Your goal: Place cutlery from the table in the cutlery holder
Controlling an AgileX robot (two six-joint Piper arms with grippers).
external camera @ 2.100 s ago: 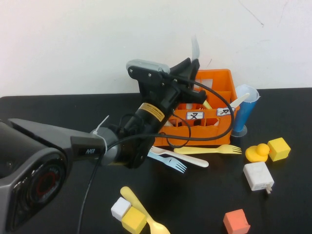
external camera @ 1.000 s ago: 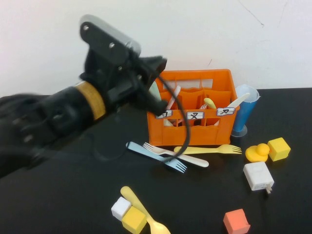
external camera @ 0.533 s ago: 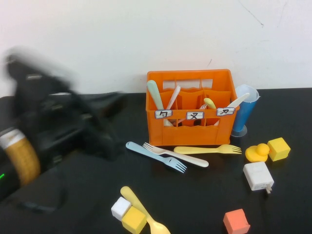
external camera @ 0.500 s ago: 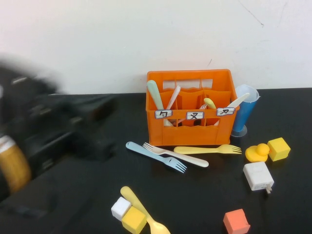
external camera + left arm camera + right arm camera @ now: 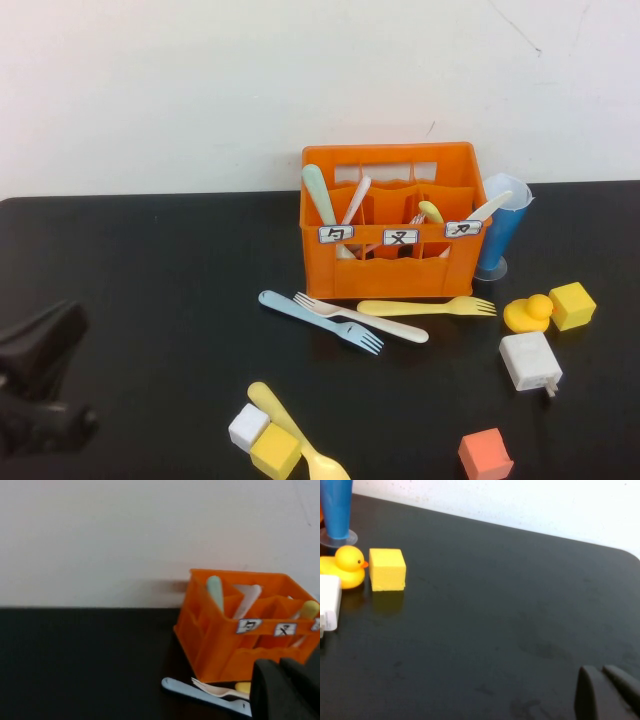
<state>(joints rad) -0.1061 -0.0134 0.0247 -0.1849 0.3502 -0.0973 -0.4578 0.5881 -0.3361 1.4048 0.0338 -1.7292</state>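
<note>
The orange cutlery holder (image 5: 385,268) stands at the back middle of the black table (image 5: 170,270). A pale grey-green utensil (image 5: 318,194) and a pale pink spoon (image 5: 355,199) stand in its left compartments; it also shows in the left wrist view (image 5: 235,645). A blue fork (image 5: 318,320), a cream fork (image 5: 362,318) and a yellow fork (image 5: 425,307) lie in front of it, and a yellow spoon (image 5: 292,435) lies nearer. My left gripper (image 5: 40,385) is at the near left, shut and empty (image 5: 279,664). My right gripper (image 5: 601,669) is shut and empty over bare table, outside the high view.
A tall blue cup (image 5: 500,240) stands right of the holder. A yellow duck (image 5: 526,313), yellow cube (image 5: 572,305), white charger (image 5: 530,362) and orange cube (image 5: 485,455) lie at the right. White and yellow cubes (image 5: 262,440) sit by the yellow spoon.
My left arm has pulled back from above the holder to the near left corner. The grey-green utensil it held now stands in the holder's left compartment.
</note>
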